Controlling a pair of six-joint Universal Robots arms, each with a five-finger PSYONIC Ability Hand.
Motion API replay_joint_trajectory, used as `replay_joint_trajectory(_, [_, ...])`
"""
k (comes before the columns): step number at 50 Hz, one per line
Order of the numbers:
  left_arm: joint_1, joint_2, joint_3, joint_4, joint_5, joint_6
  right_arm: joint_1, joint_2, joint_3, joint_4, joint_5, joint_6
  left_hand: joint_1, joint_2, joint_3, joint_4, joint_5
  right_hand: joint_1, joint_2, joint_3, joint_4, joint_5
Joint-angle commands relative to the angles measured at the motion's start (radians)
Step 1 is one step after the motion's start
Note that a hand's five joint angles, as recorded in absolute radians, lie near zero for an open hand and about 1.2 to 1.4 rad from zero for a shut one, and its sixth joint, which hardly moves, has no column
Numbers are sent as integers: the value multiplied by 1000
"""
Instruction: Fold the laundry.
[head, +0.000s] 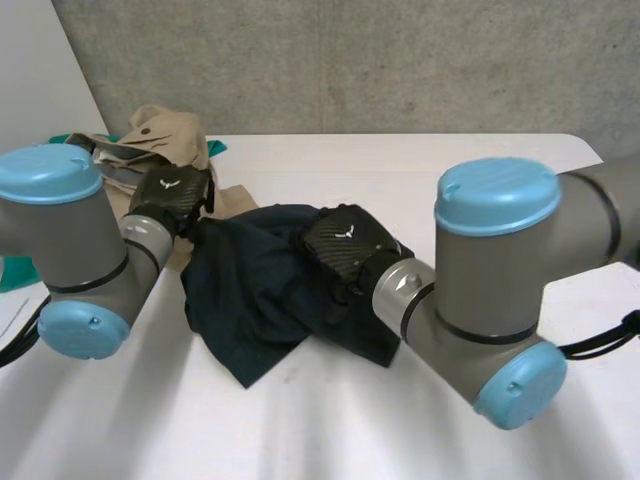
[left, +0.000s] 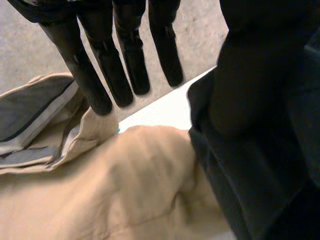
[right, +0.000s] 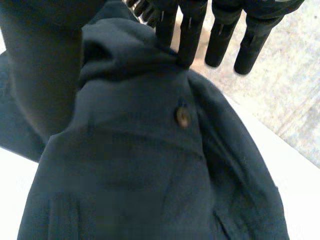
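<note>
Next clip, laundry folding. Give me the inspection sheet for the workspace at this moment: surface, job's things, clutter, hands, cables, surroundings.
Surface: white table, with garments at its middle and far left.
Job's things: dark navy garment, crumpled at the middle, with a button showing. Beige garment, heaped behind it at the far left, with their edges meeting.
Clutter: teal item at the table's left edge, partly hidden by the left arm; kind cannot be told.
Hands: left hand open, fingers straight over the beige garment. Right hand open, on the dark navy garment, fingers touching a raised fold.
Cables: nothing seen among the garments.
Surroundings: grey concrete wall behind the table.
</note>
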Motion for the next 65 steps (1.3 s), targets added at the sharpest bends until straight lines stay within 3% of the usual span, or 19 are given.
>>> replay_joint_trajectory(1, [29,164,-67,-52,-17,11,-67,-123,3,2,44,33,-400,-429,-433,-441,-443,-145,-165,-153,-148,-131])
replay_joint_trajectory(8, [7,417,-228,-138,-25,40,-167,-297,70,108,47,53,-541,-570,-574,-582,-585,-145,-165,-153,-148,-131])
replay_joint_trajectory(16, [1,553,-413,-178,12,43,-201,-344,216,212,39,42,-403,-432,-436,-445,-447,-145,-165,-153,-148,-131])
replay_joint_trajectory(20, [-11,514,-473,-187,21,-3,-162,-323,308,180,41,53,-459,-488,-492,-500,-502,-145,-165,-153,-148,-131])
replay_joint_trajectory(24, [-17,413,-472,-167,18,-38,-115,-269,381,47,65,118,-474,-503,-507,-515,-517,-145,-165,-153,-148,-131])
replay_joint_trajectory(28, [-33,300,-432,-152,6,-63,-69,-173,411,-97,145,242,-512,-541,-545,-553,-555,-145,-165,-153,-148,-131])
replay_joint_trajectory(35, [-73,143,-343,-124,-13,-65,-23,-33,368,-162,243,320,-512,-541,-545,-553,-555,-81,-100,-88,-84,-67])
replay_joint_trajectory(39, [-94,77,-292,-107,-37,-65,-12,13,339,-183,283,323,-205,-234,-238,-246,-248,273,254,266,270,287])
replay_joint_trajectory(40, [-102,68,-274,-98,-48,-68,-12,18,329,-209,297,318,116,87,83,75,73,652,633,645,649,666])
replay_joint_trajectory(42, [-106,74,-262,-84,-60,-69,-13,13,325,-242,309,310,493,464,460,452,450,1074,1055,1067,1071,1088])
replay_joint_trajectory(43, [-108,82,-255,-76,-68,-69,-15,9,323,-257,313,301,602,573,569,561,559,1076,1057,1069,1073,1091])
replay_joint_trajectory(49, [-128,282,-220,-29,-125,-58,-87,-210,303,-300,303,139,603,574,570,562,560,1076,1057,1069,1073,1091])
replay_joint_trajectory(56, [-96,564,-82,5,-96,-45,-205,-439,111,-262,202,-18,603,574,570,562,560,1076,1057,1069,1073,1091])
replay_joint_trajectory(65, [-53,680,232,-236,-65,-143,-303,-524,-213,-30,99,25,603,574,570,562,560,1076,1057,1069,1073,1091])
